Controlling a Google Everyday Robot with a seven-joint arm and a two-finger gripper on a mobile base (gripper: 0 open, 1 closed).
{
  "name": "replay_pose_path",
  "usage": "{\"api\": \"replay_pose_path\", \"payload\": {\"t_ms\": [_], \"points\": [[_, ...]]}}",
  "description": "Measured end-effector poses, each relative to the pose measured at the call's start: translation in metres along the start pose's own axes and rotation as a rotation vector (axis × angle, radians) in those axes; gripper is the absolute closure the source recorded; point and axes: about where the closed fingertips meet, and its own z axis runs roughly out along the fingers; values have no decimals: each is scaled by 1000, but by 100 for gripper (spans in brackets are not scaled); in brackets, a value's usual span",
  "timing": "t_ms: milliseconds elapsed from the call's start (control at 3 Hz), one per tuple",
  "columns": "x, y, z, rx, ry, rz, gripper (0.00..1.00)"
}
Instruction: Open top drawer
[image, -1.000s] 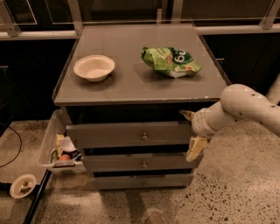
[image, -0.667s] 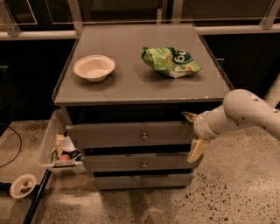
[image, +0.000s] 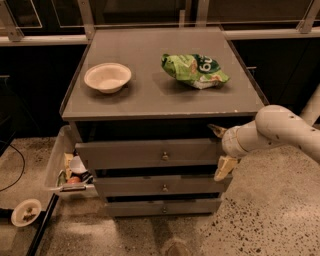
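The top drawer (image: 145, 154) is the widest grey front of three, with a small brass knob (image: 165, 156) at its centre. It stands a little forward of the cabinet, with a dark gap above it. My gripper (image: 221, 149) is at the right end of this drawer front. It is open, with one finger (image: 217, 131) above the front's upper corner and the other finger (image: 224, 168) below its lower edge. The white arm (image: 275, 129) reaches in from the right.
The grey cabinet top (image: 150, 100) holds a white bowl (image: 107, 77) and a green chip bag (image: 194, 70). Two narrower drawers (image: 162, 186) sit below. A clear bin of clutter (image: 67, 167) stands at the cabinet's left, and a small dish (image: 27, 212) lies on the floor.
The arm's elbow has shifted slightly right and down. The gripper stays at the drawer's right end and the drawer front shows no clear movement.
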Motion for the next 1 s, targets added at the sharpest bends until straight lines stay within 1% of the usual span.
{"api": "replay_pose_path", "payload": {"t_ms": [333,667,1000], "points": [[1,-2,7,-9,-11,-4,0],[1,-2,7,-9,-11,-4,18],[1,-2,7,-9,-11,-4,42]]}}
